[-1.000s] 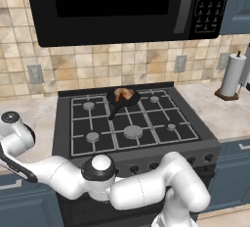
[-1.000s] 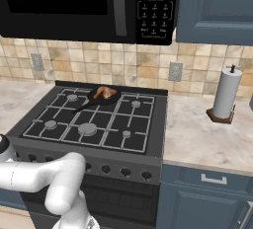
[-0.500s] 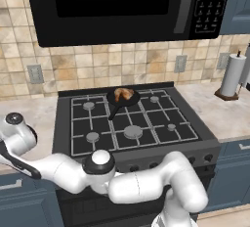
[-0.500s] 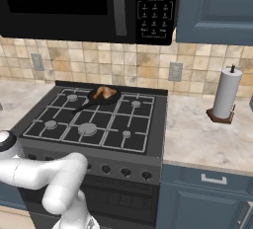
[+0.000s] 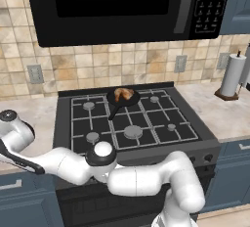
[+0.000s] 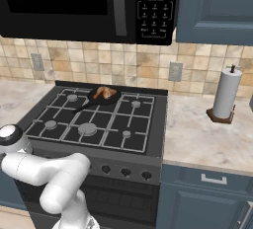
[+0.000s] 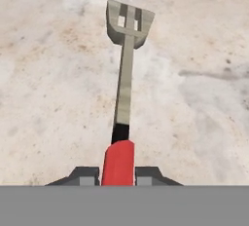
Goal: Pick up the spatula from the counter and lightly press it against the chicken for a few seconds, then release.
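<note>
Red handle, black neck and grey slotted blade on the spatula (image 7: 125, 81); mottled beige-white surface (image 7: 48, 98); dark grey fingers (image 7: 85, 175)

Nothing legible anywhere; the microwave (image 5: 122, 6) keypad (image 5: 211, 6) markings are too small to read.

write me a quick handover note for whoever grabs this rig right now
Gripper: jaws closed on the red handle of the spatula.
Spatula: appears to lie flat on the marbled counter, blade pointing away from the hand; not yet lifted, as far as the hand view shows.
Chicken: in the dark pan on a rear burner of the stove.
Done: reach and grasp.
Left: lift the spatula, carry it to the pan, press lightly on the chicken for a few seconds, release.
</note>
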Tool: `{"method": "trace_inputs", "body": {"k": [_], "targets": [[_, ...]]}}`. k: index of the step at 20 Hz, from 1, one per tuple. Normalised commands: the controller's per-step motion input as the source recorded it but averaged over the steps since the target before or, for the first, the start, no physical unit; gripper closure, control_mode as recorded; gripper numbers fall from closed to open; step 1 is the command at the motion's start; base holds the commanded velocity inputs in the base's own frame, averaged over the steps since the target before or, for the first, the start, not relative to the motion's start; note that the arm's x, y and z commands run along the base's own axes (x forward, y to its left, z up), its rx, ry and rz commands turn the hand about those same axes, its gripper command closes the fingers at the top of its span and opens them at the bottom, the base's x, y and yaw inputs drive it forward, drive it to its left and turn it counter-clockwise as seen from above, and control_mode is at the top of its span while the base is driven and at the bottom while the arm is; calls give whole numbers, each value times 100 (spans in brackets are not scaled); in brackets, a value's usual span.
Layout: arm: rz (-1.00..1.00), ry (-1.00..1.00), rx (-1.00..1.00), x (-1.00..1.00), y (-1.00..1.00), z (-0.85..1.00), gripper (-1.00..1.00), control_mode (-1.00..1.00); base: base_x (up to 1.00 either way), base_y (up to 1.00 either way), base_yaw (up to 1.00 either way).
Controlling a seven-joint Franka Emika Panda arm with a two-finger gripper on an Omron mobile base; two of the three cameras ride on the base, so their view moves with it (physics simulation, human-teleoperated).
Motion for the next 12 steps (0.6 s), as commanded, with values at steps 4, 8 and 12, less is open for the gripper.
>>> {"method": "trace_inputs", "body": {"k": [4,8,12], "targets": [[-4,-6,-4,-27,-9,1,100,-100,0,0,0],[-13,-6,0,-1,-21,12,100,-100,0,0,0],[-17,-9,0,9,-19,19,100,-100,0,0,0]]}}
